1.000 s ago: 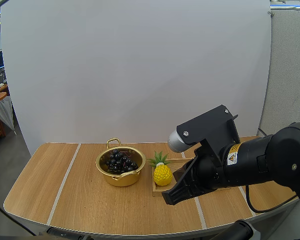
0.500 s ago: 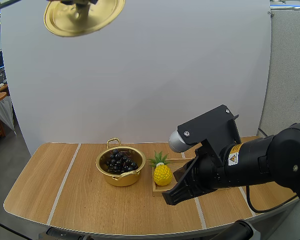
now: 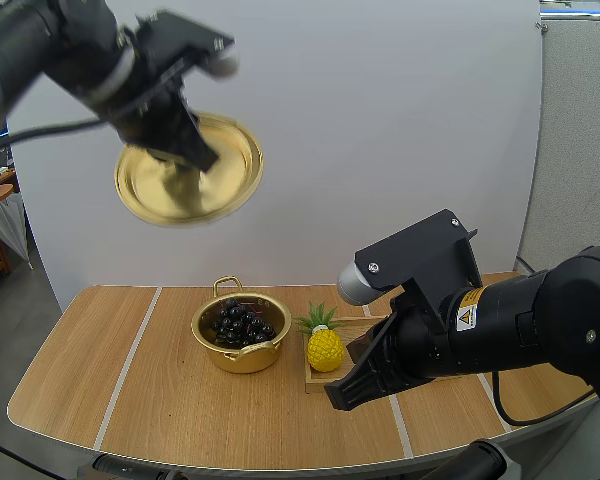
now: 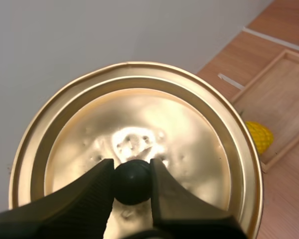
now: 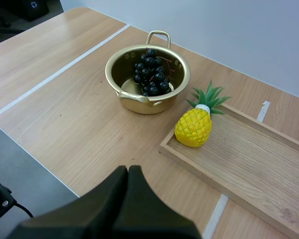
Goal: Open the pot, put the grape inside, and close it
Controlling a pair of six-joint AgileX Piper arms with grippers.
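The gold pot (image 3: 240, 335) stands open on the table with the dark bunch of grapes (image 3: 239, 323) inside it; the same pot (image 5: 147, 79) and grapes (image 5: 150, 72) lie ahead of my right gripper. High above the table my left gripper (image 3: 183, 172) is shut on the black knob (image 4: 132, 181) of the gold lid (image 3: 190, 168), which hangs tilted, up and left of the pot. The lid (image 4: 139, 144) spreads out beyond my left fingers (image 4: 94, 199). My right gripper (image 3: 342, 392) is shut on nothing, well above the table's front, right of the pot.
A yellow toy pineapple (image 3: 324, 345) lies on the left end of a wooden tray (image 5: 249, 164), just right of the pot. The table's front edge (image 3: 230, 462) runs well below my right gripper. Bare tabletop spreads left of the pot.
My left arm has come down into the high view with the lid, from out of frame to above and left of the pot. The right arm has stayed still.
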